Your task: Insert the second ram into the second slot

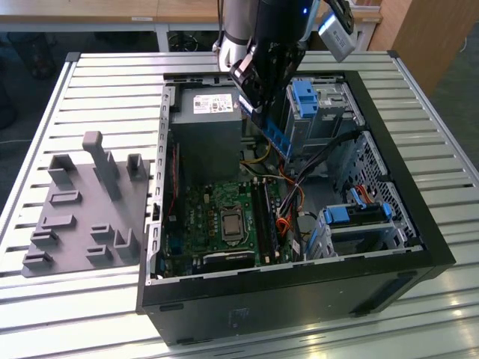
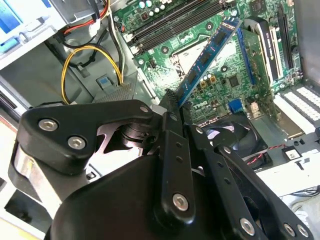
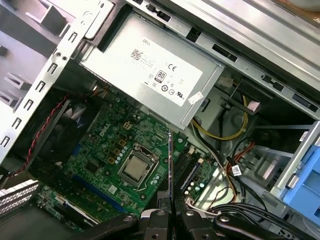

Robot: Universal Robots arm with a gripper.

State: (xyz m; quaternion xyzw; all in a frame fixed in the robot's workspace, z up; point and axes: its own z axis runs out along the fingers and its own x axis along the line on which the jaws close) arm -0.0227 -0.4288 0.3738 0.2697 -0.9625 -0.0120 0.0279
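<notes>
Second ram (image 1: 278,139) held clamped at its upper end between the fingers of the tool (image 1: 260,112). Stick tilted, carried in the air above the open computer case (image 1: 419,217), over the motherboard (image 1: 209,217) and apart from the memory slots (image 1: 266,213). Case laid on slatted tabletop (image 1: 105,97).

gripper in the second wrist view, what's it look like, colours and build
The gripper is matte black: chunky linkage bars with rounded ends, joined by silver screw heads. In the exterior view the arm above it is a silver-grey tube with a blue light near the black wrist.
</notes>
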